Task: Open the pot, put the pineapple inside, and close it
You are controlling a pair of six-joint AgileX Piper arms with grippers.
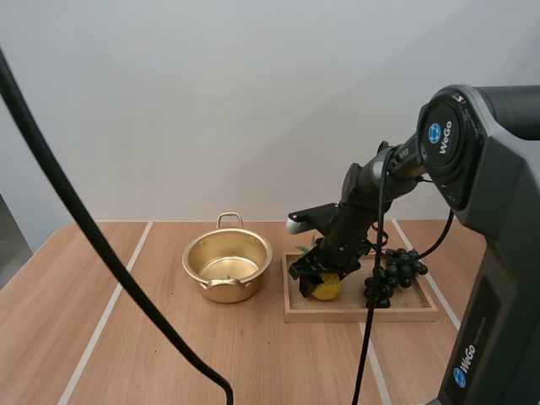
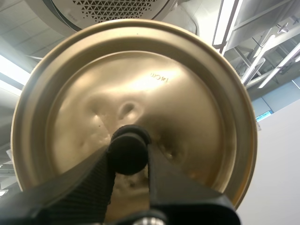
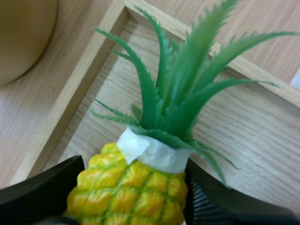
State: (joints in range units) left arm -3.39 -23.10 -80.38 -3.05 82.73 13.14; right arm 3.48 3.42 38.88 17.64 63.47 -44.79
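**Lid up in the left gripper, pineapple pinched in the tray**

Left gripper (image 2: 130, 152) clamped on the black knob (image 2: 129, 146) of the lid (image 2: 140, 84), one dark finger on each side of the knob, pads tight against it; beyond the fingers (image 2: 89, 183), the lid's golden round face, dented near its middle, held off the table.

Right gripper (image 3: 133, 187) closed on the pineapple (image 3: 126, 192); fingers (image 3: 42, 192) pressed to both flanks of the yellow body, just below a white collar (image 3: 150, 152) at the base of the green leaves (image 3: 183, 84); leaves fanned out away from the gripper, over the tray's wooden floor; past them the tray's rim (image 3: 79, 79) and, outside that rim, the curved side of the pot (image 3: 23, 37).

From above, nearest on the table (image 1: 84, 337), bare wood along the front edge; farther in, toward the right side, the wooden tray (image 1: 363, 314); in the tray's left half the pineapple (image 1: 327, 288), low against the tray floor, resting or just raised impossible to tell; right gripper (image 1: 314, 274) down over it from the back right; in the tray's right half, toward the back rim, a bunch of dark grapes (image 1: 392, 274), near the pineapple but apart from it.

Left of the tray, near it but not touching, around the table's middle, the golden pot (image 1: 228, 266); uncovered, upright, nothing inside, one handle toward the front edge and one toward the back.
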